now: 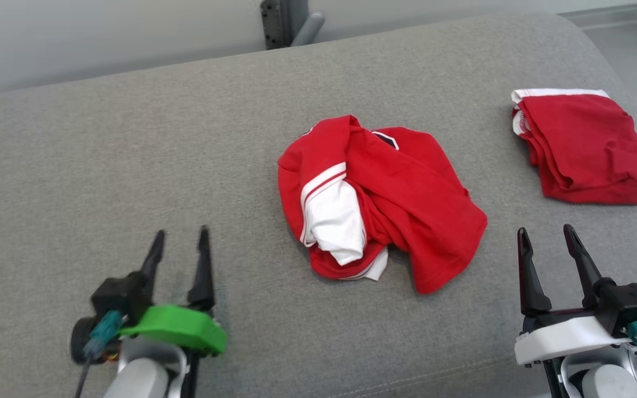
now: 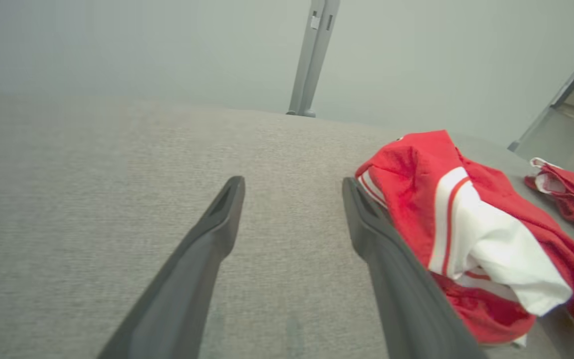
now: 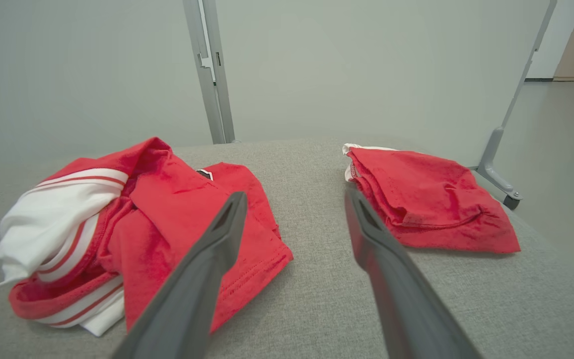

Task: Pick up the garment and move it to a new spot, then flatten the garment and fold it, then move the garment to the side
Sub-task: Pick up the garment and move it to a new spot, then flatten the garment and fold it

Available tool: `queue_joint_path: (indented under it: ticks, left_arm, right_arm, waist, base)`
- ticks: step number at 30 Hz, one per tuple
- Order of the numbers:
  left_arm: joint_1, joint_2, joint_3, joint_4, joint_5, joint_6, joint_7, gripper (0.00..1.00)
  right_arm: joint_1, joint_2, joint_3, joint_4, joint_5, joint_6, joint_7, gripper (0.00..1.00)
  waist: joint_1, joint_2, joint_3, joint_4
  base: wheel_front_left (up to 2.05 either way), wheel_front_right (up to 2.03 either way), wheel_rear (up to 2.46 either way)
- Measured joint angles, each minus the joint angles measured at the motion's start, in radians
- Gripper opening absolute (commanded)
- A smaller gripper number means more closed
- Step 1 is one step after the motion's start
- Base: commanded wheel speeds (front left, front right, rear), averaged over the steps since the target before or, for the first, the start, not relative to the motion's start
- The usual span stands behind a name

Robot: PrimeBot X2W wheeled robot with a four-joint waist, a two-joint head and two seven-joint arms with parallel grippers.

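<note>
Left gripper point(image 1: 181, 232) spread wide, nothing between its fingers, tips over bare grey cushion point(image 1: 103, 155). Right gripper point(image 1: 545, 230) spread wide too, holding nothing. Crumpled red-and-white shirt point(image 1: 385, 204) lies in a heap between the two grippers and a bit ahead of their tips, right of the left one, left of the right one, touching neither. Folded red garment point(image 1: 584, 149) sits ahead of the right gripper, apart from the shirt. Grey metal post point(image 1: 285, 22) stands beyond the cushion's far edge.

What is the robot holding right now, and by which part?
Nothing. The left gripper and right gripper both have open, empty jaws, apart from the crumpled red-and-white garment on the grey surface.
</note>
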Motion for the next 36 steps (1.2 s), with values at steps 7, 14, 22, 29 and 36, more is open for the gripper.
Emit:
queue_joint_path:
  ticks: [7, 14, 22, 29, 36]
  left_arm:
    - [0.221, 0.0, 0.171, -0.114, 0.142, -0.019, 0.0, 1.0]
    - [0.295, -0.028, 0.306, -0.136, 0.226, -0.105, 0.0, 1.0]
    - [0.312, -0.061, 0.36, -0.1, 0.285, -0.224, 0.0, 1.0]
    - [0.314, -0.084, 0.387, -0.086, 0.314, -0.259, 0.0, 1.0]
    - [0.314, -0.103, 0.403, -0.087, 0.329, -0.272, 0.0, 1.0]
  right_arm:
    - [0.045, 0.0, -0.058, -0.004, -0.076, 0.0, 0.0, 1.0]
    - [0.068, 0.0, -0.069, 0.009, -0.087, 0.0, 0.0, 1.0]
    - [0.081, 0.0, -0.058, 0.022, -0.084, 0.0, 0.0, 1.0]
    - [0.087, 0.001, -0.039, 0.029, -0.085, 0.0, 0.0, 1.0]
    - [0.088, 0.0, -0.036, 0.029, -0.085, 0.0, 0.0, 1.0]
  waist:
    - [0.0, -0.0001, -0.043, 0.085]
    - [0.0, 0.0, -0.082, 0.17]
    - [0.0, -0.0001, -0.128, 0.225]
    - [0.0, 0.0, -0.152, 0.22]
    - [0.0, 0.0, -0.145, 0.208]
  base:
    - [0.0, 0.0, 0.0]
    - [0.0, 0.0, 0.0]
    - [0.0, 0.0, 0.0]
    - [0.0, 0.0, 0.0]
    - [0.0, 0.0, 0.0]
